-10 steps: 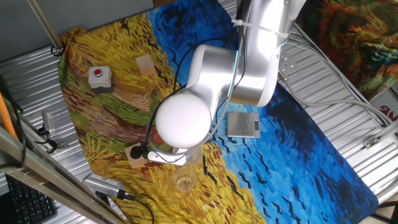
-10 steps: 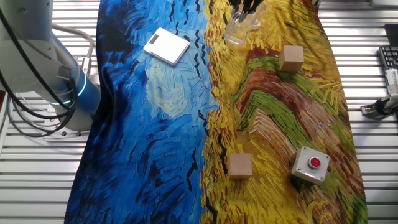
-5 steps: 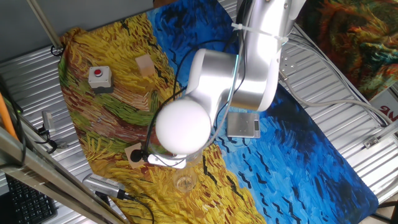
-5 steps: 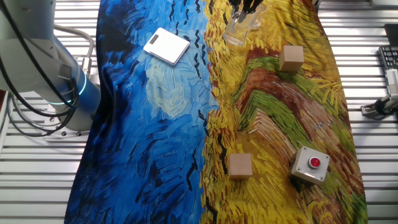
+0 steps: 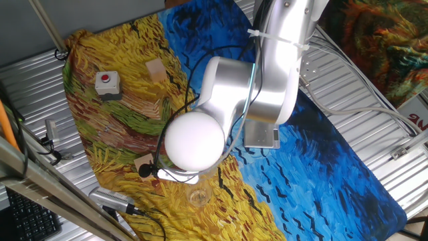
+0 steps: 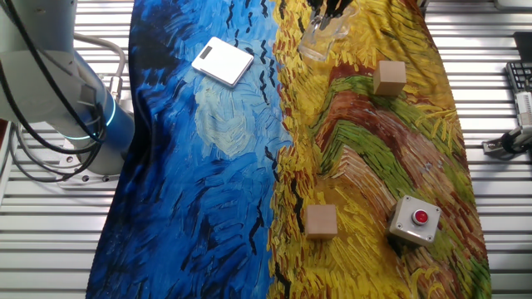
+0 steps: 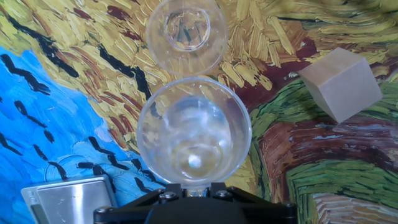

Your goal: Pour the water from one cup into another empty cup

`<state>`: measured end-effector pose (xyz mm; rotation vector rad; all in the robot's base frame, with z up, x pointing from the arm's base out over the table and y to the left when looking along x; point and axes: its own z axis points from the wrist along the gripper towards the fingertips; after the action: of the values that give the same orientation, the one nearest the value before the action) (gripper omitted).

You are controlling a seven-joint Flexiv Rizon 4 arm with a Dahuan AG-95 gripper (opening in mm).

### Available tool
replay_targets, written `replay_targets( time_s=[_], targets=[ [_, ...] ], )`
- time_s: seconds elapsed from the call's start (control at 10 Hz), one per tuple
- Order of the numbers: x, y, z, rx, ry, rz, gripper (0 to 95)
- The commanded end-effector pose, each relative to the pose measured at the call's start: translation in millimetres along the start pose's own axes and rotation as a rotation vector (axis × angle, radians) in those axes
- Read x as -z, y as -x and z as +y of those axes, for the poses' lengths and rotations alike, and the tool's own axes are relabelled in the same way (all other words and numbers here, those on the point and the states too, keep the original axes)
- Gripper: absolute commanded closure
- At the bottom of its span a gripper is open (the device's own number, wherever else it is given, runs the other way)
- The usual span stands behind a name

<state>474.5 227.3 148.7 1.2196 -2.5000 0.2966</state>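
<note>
Since 1 second ago the arm (image 5: 254,87) has shifted slightly. The gripper (image 7: 189,198) appears to hold the tall clear cup (image 7: 194,132), glinting water (image 7: 194,158) inside, and its fingers are visible. Just beyond stands the small cup (image 7: 186,32).

Two transparent cups are in view: one taller tumbler (image 7: 194,130) held above the tabletop and one shorter cup (image 7: 186,34) standing at its 12 o'clock. Two wooden cubes are lying there, one (image 6: 389,77) and another (image 6: 320,222). One red-button box (image 6: 414,219) and one white scale (image 6: 223,61) are resting there.
</note>
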Motion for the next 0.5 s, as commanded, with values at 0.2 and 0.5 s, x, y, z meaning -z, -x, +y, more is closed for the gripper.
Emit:
replay_targets(
  time_s=[0.2,0.5],
  targets=[
    [4.3,3.7,-2.3,0.001,0.009,0.024,95.0],
    [4.4,3.8,-2.4,0.002,0.007,0.041,95.0]
  ],
)
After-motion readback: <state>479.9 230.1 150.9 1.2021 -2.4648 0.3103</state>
